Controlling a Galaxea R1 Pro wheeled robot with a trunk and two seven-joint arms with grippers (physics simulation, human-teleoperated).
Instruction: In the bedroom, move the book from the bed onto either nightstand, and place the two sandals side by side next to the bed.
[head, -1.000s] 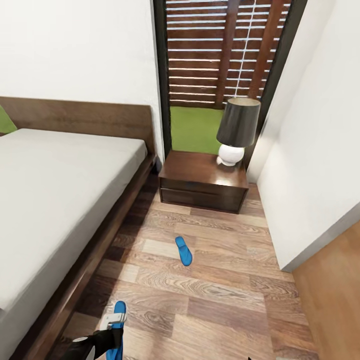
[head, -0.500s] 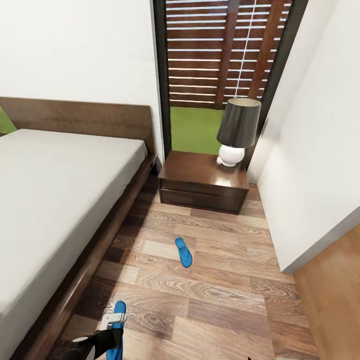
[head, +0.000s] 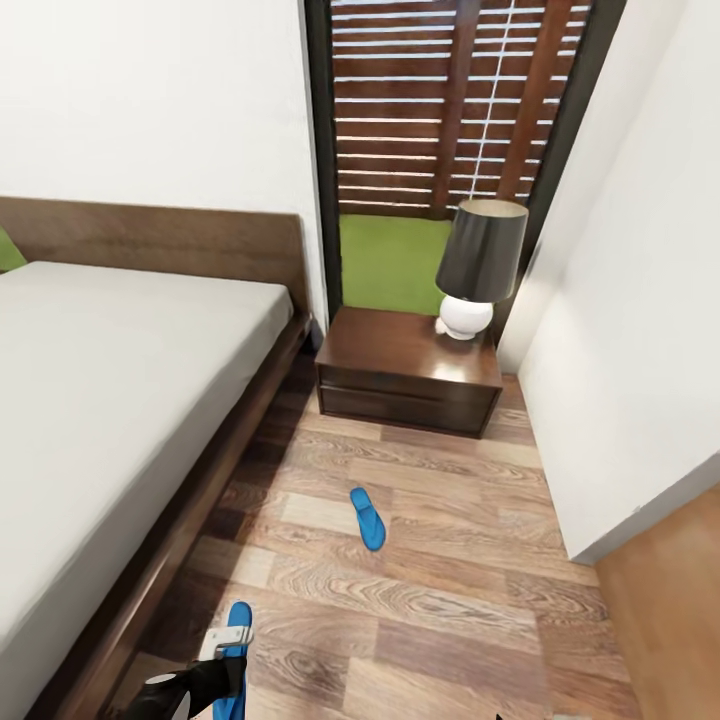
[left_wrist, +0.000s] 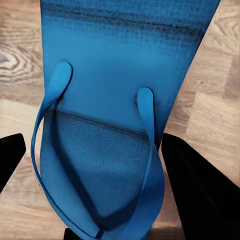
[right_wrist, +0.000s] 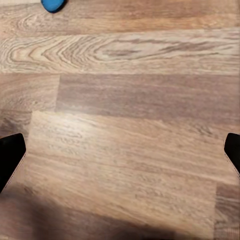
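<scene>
My left gripper (head: 230, 645) sits low at the head view's bottom edge, shut on a bright blue sandal (head: 238, 618). In the left wrist view that sandal (left_wrist: 115, 75) spans the gap between the dark fingers (left_wrist: 200, 185), straps facing the camera. The other sandal (head: 367, 518) lies flat on the wood floor in front of the nightstand (head: 408, 370). My right gripper (right_wrist: 120, 150) hangs open over bare planks, with the tip of a blue sandal (right_wrist: 52, 4) at the picture's edge. The book is out of view.
A lamp (head: 480, 262) with a dark shade stands on the nightstand's right side. A white wall (head: 640, 330) closes the aisle on the right, and a dark-framed window with slats (head: 450, 110) is behind the nightstand. The bed's wooden frame (head: 215, 470) borders the left.
The whole head view has shifted slightly, so the camera moved. The left gripper keeps its hold on the sandal, and the loose sandal has not moved on the floor.
</scene>
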